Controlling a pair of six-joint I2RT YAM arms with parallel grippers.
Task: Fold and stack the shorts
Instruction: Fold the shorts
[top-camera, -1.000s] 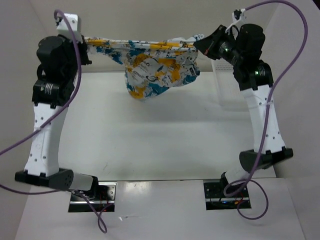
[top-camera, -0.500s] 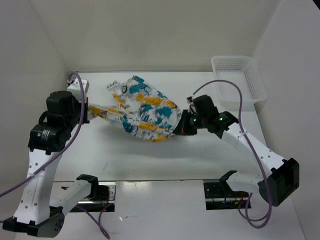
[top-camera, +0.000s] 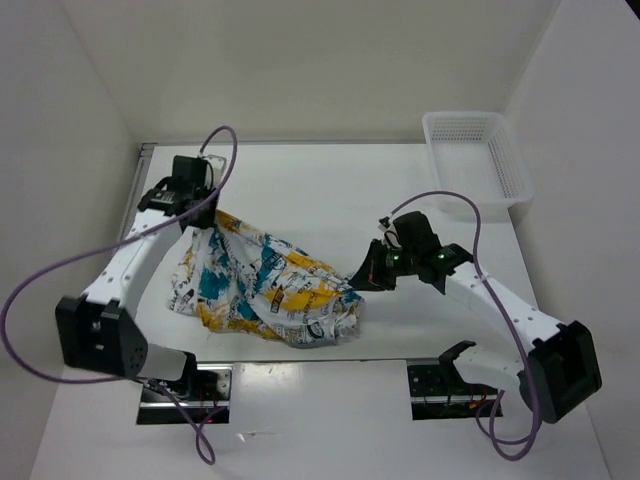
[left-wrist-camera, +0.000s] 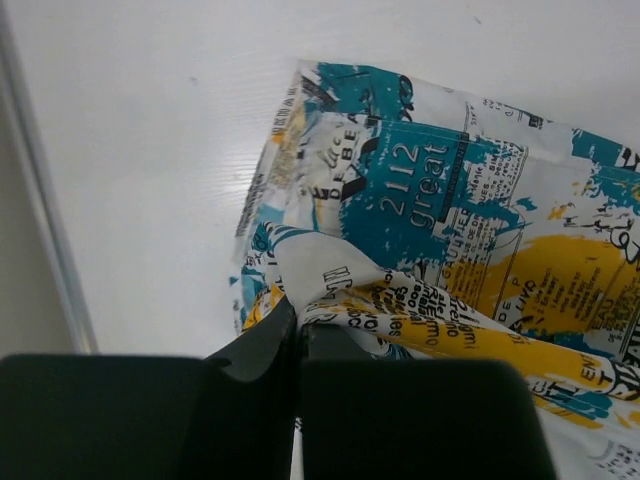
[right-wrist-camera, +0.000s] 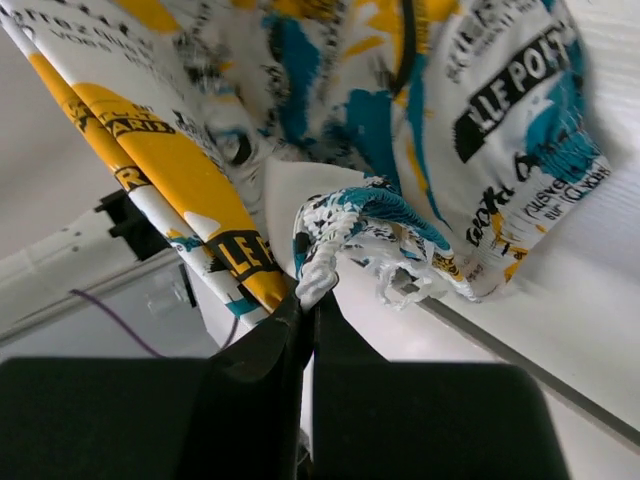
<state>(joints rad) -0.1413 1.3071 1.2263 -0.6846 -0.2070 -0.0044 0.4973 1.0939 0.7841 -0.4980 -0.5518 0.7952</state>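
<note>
The shorts (top-camera: 260, 285), white with a teal, yellow-orange and black print, lie crumpled on the table's left-centre. My left gripper (top-camera: 203, 215) is shut on their far-left corner; the left wrist view shows the fabric (left-wrist-camera: 450, 230) spread flat beyond the pinched fold, with that gripper (left-wrist-camera: 300, 325) closed on it. My right gripper (top-camera: 362, 275) is shut on the right edge of the shorts, low over the table. In the right wrist view a bunched hem (right-wrist-camera: 330, 240) sticks out of the closed right gripper (right-wrist-camera: 308, 300), and the rest hangs loosely past it.
A white mesh basket (top-camera: 475, 160) stands at the table's far right corner. The table's left rim (top-camera: 140, 175) runs close to the left gripper. Both arm bases and purple cables sit along the near edge.
Both arms have come down from holding the shorts stretched high at the back. The shorts now lie on the table, drawn toward the near left, still held at both ends.
</note>
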